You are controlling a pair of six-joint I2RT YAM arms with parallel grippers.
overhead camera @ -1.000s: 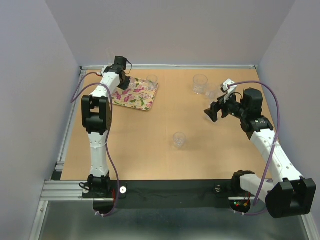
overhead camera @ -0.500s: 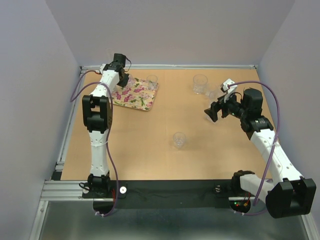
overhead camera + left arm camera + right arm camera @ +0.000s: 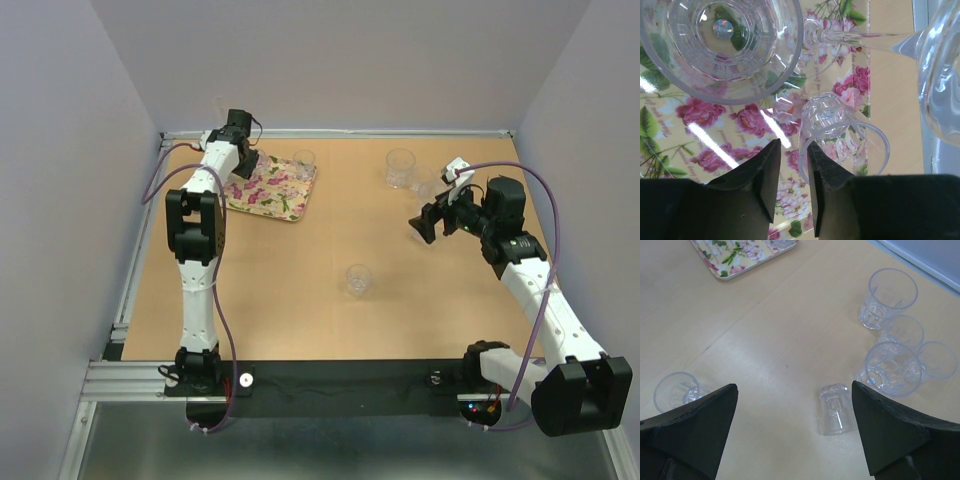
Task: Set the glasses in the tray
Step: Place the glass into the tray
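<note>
Six small clear glasses (image 3: 890,369) sit apart from the flowered cream tray (image 3: 735,260).

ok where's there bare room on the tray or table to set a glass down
The tray is bare along its near right part; its far left end under the left pincer is packed with glasses. The table is open between the tray and the lone middle glass. The far right cluster is crowded.
</note>
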